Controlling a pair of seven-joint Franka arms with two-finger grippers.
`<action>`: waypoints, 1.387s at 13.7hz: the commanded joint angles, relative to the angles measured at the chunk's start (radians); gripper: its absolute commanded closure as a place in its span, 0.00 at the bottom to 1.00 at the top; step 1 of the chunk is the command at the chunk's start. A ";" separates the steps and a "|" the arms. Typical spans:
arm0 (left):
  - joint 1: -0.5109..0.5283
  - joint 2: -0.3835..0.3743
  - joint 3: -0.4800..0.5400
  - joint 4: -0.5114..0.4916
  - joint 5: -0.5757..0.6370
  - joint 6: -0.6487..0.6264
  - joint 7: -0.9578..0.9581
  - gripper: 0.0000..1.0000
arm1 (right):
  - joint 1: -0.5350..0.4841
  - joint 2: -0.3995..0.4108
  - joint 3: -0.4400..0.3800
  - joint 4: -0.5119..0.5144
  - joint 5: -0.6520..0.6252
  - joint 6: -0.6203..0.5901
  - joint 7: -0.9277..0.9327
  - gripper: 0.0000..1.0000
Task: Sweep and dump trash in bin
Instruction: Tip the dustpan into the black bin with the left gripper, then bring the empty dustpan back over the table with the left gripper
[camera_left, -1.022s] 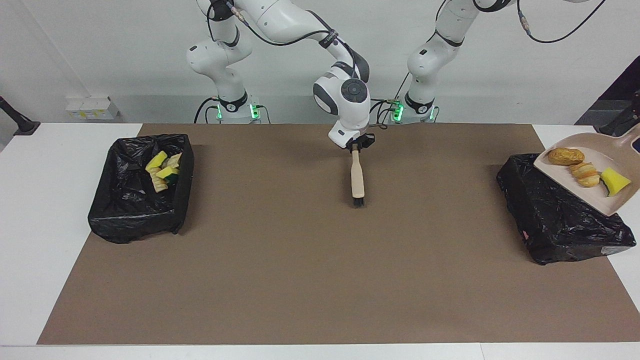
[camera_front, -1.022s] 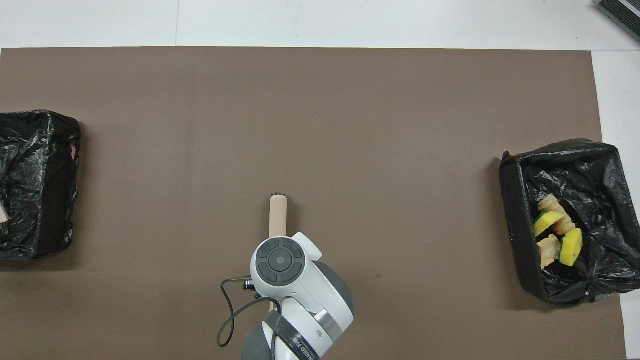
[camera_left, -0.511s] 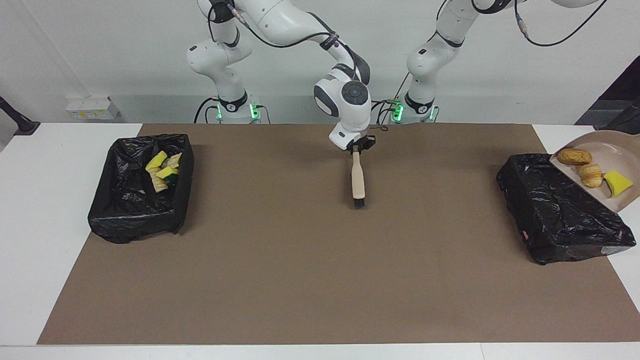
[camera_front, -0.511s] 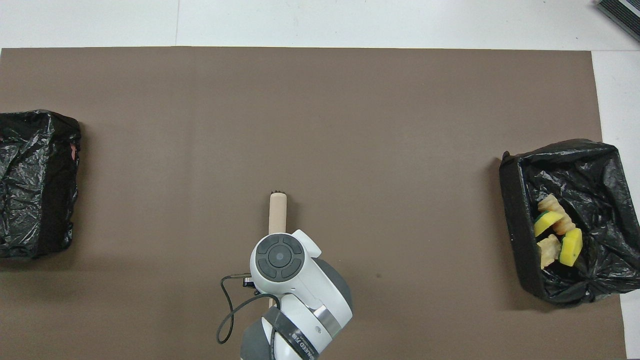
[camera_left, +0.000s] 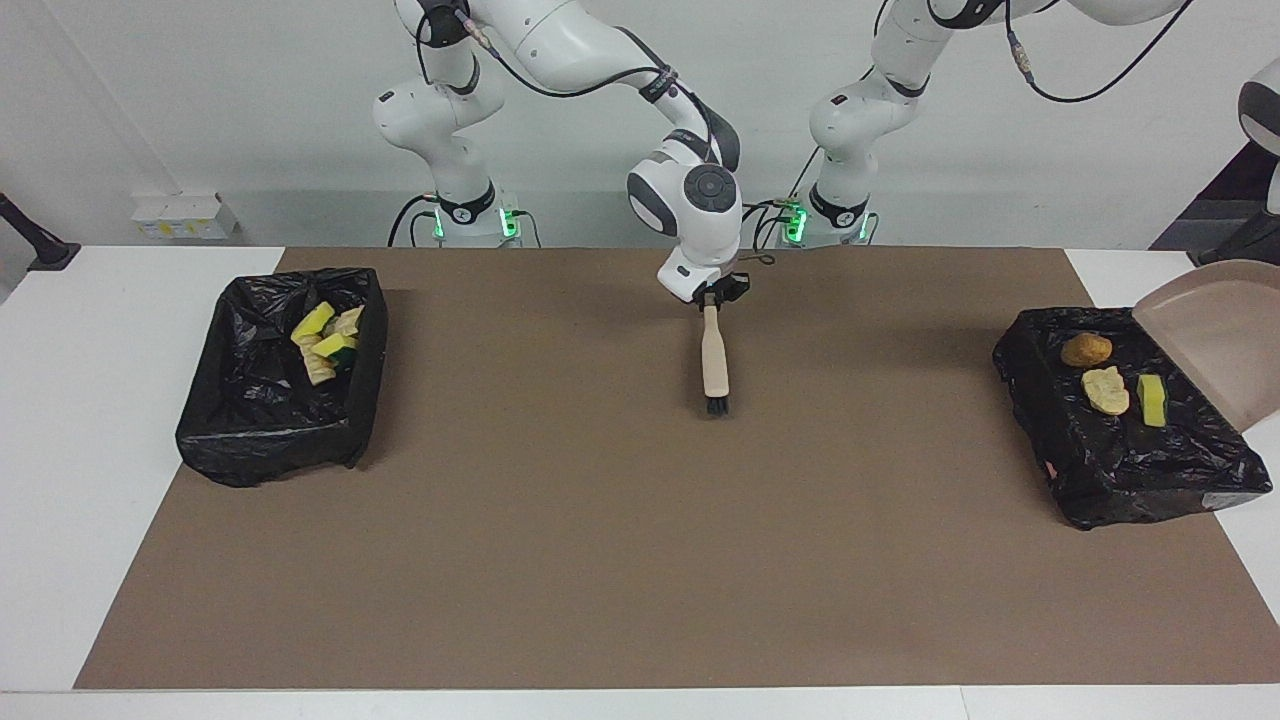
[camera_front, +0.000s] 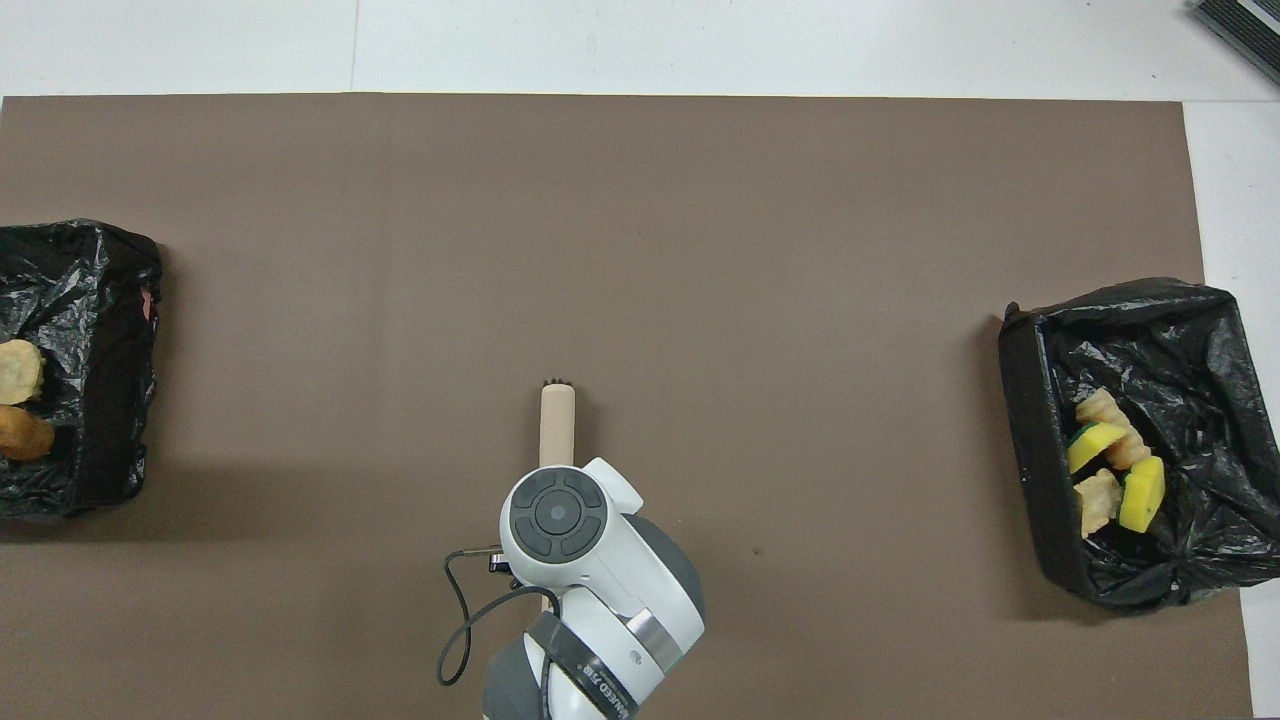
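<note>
Right gripper (camera_left: 712, 292) clamps brush (camera_left: 714, 355) mid-mat, bristles below it. Left gripper out of view; tilted dustpan (camera_left: 1215, 335) over bin (camera_left: 1120, 470), trash (camera_left: 1106, 389) inside.

brown mat (camera_left: 560, 520) — white table (camera_left: 90, 400)

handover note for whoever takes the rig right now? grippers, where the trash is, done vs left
Right gripper: shut on the wooden-handled brush, bristle end down at mid-mat; waiting.
Left gripper: out of view; its tilted beige dustpan, now empty, hangs over the black-bag-lined bin at the left arm's end.
Trash: that bin holds a brown bread piece, a paler striped pastry piece and a yellow sponge wedge. The black-lined bin at the right arm's end holds a heap of sponge and pastry pieces.
Done: no trash shows on the brown mat.
Left: probably just setting down dustpan and brush.
</note>
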 joint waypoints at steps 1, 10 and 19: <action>-0.033 -0.026 0.011 -0.002 0.033 0.014 0.038 1.00 | -0.006 0.029 0.007 0.040 -0.027 -0.029 0.024 1.00; -0.064 -0.130 -0.038 -0.006 -0.436 -0.086 -0.221 1.00 | 0.006 0.000 0.010 0.086 -0.052 -0.278 0.133 1.00; -0.346 -0.155 -0.057 -0.075 -0.729 -0.232 -1.313 1.00 | 0.055 -0.097 0.020 -0.081 -0.010 -0.243 0.068 1.00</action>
